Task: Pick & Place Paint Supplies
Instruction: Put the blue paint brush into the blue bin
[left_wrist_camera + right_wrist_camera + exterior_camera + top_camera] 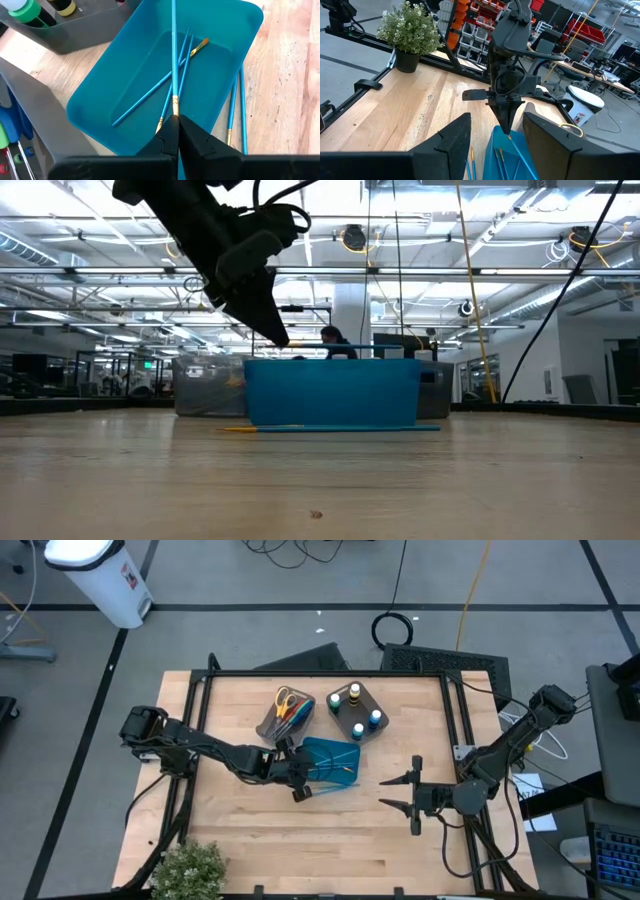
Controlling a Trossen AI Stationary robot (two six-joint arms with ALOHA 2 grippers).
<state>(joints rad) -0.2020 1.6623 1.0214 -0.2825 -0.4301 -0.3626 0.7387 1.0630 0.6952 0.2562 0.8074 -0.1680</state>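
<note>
The left gripper (176,131) hangs over the near end of the teal tray (318,753) at the middle of the worktop (240,830), its two dark fingers pressed together on the gold ferrule of a thin blue brush (174,55) that runs from the fingertips out over the tray. In the left wrist view more blue brushes (150,97) lie crossed on the tray's floor, one of them ending in an orange-yellow tip (199,46), and two further blue brushes (239,107) lie on the wood just beside the tray's long wall. The low view shows the same arm coming down from above to the tray's upper edge, with a brush lying on the worktop along the front of the tray. Behind the tray stand two grey-brown bins: one (270,723) holds scissors with yellow handles (286,698) and other coloured handles, the other (340,725) holds small yellow, green and blue paint bottles (354,692) standing upright with white caps. The right gripper (400,792) waits above bare wood well to the right of the tray, its fingers spread apart with nothing between them. A potted plant (188,870) stands at the worktop's front left corner.
</note>
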